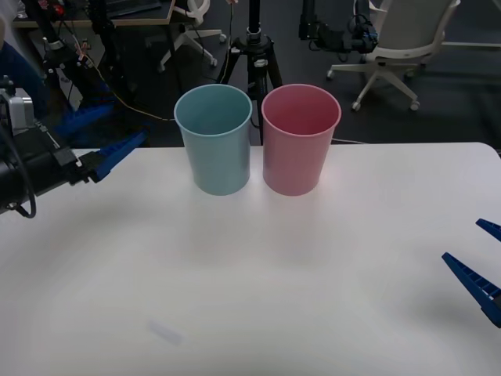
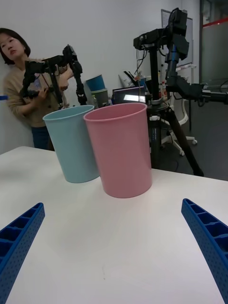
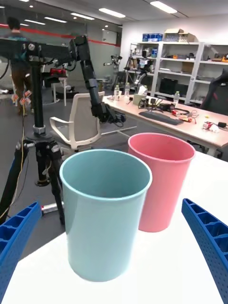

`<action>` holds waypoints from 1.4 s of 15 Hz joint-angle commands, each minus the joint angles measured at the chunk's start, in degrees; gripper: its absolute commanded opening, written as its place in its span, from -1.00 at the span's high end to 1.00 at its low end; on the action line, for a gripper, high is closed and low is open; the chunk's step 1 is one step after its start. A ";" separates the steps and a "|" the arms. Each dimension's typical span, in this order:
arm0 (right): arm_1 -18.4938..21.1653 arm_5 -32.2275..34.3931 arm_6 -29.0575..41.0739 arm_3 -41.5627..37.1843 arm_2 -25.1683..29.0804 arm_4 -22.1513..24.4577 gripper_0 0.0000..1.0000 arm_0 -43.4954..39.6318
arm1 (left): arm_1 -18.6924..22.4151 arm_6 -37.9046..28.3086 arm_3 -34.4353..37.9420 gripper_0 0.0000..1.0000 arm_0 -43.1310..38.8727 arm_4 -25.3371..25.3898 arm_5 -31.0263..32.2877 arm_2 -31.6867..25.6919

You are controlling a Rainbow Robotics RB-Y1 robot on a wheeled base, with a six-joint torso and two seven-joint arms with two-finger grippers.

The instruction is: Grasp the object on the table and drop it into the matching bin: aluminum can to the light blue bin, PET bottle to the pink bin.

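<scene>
Left pincer [image 1: 117, 153] hovers open and empty beside the light blue bin [image 1: 214, 141]; right pincer [image 1: 479, 258] waits open, empty, over the counter [image 1: 313, 274].

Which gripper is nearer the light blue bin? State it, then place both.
Left. The left gripper hovers open at the table's far left edge, just beside the light blue bin. The right gripper sits open at the near right edge, well to the right of the pink bin.

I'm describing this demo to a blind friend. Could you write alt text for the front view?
Two tall plastic bins stand side by side, close together, at the far side of a white table: a light blue bin on the left and a pink bin on the right. The robot's left gripper reaches in from the left edge, and its right gripper shows low at the right edge, jaws open.
</scene>
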State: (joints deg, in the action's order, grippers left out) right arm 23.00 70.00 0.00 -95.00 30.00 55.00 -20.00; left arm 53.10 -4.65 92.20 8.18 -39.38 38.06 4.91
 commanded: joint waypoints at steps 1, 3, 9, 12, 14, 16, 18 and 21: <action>0.00 0.00 0.00 0.00 0.00 0.00 -1.00 0.00 | -4.76 -0.98 -0.10 -1.00 -3.70 -6.59 2.55 -5.70; 0.00 0.00 0.00 0.00 0.00 0.00 -1.00 0.00 | -8.10 -2.12 -0.10 -1.00 -6.78 -10.99 4.66 -9.39; 0.00 0.00 0.00 0.00 0.00 0.00 -1.00 0.00 | -19.97 -3.88 -0.10 -1.00 -12.58 -24.70 15.47 -22.31; 0.00 0.00 0.00 0.00 0.00 0.00 -1.00 0.00 | -25.24 -4.67 -0.10 -1.00 -14.60 -29.36 21.09 -27.76; 0.00 0.00 0.00 0.00 0.00 0.00 -1.00 0.00 | -25.24 -4.41 -0.10 -1.00 -16.53 -28.48 21.18 -27.85; 0.00 0.00 0.00 0.00 0.00 0.00 -1.00 0.00 | -25.24 -3.97 0.08 -1.00 -17.41 -28.30 21.79 -28.37; 0.00 0.00 0.00 0.00 0.00 0.00 -1.00 0.00 | -25.24 -3.53 0.08 -1.00 -17.32 -27.51 22.32 -28.64; 0.00 0.00 0.00 0.00 0.00 0.00 -1.00 0.00 | -25.24 -3.00 0.08 -1.00 -17.50 -26.89 22.94 -28.99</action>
State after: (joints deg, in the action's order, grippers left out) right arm 23.00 70.00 0.00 -95.00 30.00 55.00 -20.00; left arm 27.86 -7.83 92.28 -9.26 -66.43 60.87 -23.87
